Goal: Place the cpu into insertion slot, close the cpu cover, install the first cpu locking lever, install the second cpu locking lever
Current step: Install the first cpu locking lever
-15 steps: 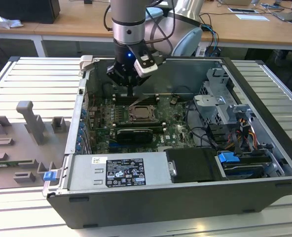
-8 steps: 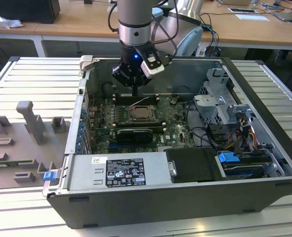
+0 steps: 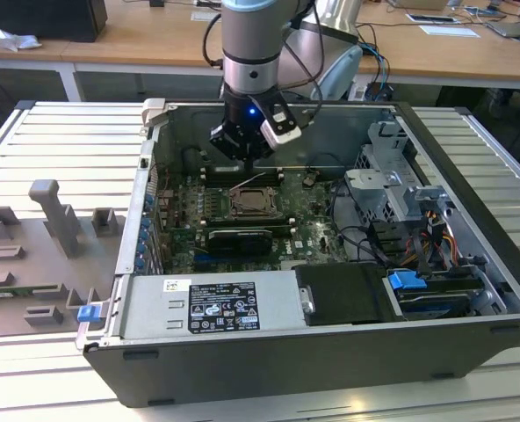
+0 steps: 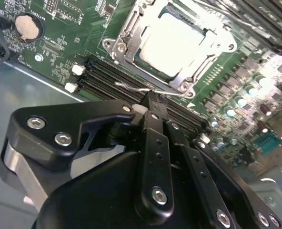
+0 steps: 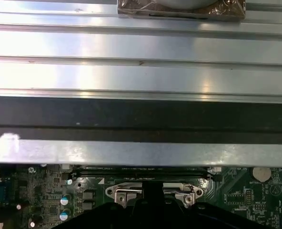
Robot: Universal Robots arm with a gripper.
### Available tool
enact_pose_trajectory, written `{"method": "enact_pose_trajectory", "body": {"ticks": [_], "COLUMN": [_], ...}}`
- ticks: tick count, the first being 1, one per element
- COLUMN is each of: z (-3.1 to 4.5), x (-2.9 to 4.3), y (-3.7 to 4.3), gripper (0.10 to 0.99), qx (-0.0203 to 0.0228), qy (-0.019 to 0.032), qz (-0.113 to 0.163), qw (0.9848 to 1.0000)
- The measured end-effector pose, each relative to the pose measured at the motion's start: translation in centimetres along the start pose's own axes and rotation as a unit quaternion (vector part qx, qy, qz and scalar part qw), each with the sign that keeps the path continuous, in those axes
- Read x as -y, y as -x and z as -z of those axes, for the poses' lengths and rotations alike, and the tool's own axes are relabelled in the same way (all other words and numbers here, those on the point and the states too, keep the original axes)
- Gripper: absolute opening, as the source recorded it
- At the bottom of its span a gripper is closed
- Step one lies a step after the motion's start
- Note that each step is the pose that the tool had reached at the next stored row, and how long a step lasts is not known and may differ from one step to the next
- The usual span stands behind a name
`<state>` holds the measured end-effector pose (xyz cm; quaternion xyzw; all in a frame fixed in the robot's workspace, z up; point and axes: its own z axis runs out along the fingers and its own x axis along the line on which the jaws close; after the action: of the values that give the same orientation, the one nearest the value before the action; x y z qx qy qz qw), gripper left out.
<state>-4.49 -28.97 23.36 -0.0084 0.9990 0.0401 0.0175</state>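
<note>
Now upright arm (image 3: 253,44), fingers (image 4: 153,102) at cpu cover (image 4: 176,76) edge

arm (image 3: 251,35): silver-grey, blue band | gripper (image 4: 153,102): black, silver screws

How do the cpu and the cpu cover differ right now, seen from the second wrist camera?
The cpu is a solid pale silver-grey square; the cpu cover is a thin silvery frame with a large square cut-out. The cpu fills the middle; the cpu cover borders it, closed down over its edges. Both are metallic, square and lie flat in the insertion slot.
</note>
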Motion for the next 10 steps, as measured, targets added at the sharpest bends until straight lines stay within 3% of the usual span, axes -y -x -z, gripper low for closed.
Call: {"method": "enact_pose_trajectory", "body": {"ticks": [3,10], "z": [-0.76,-1.16], "x": [-0.35,-0.54], "y": [0.28,1.04], "gripper": [0.106,0.106], "qx": [-0.0004,-0.0007], "qy": [0.0003,0.0004], "qz": [0.005,0.009], "qw": [1.0000,1.0000]}}
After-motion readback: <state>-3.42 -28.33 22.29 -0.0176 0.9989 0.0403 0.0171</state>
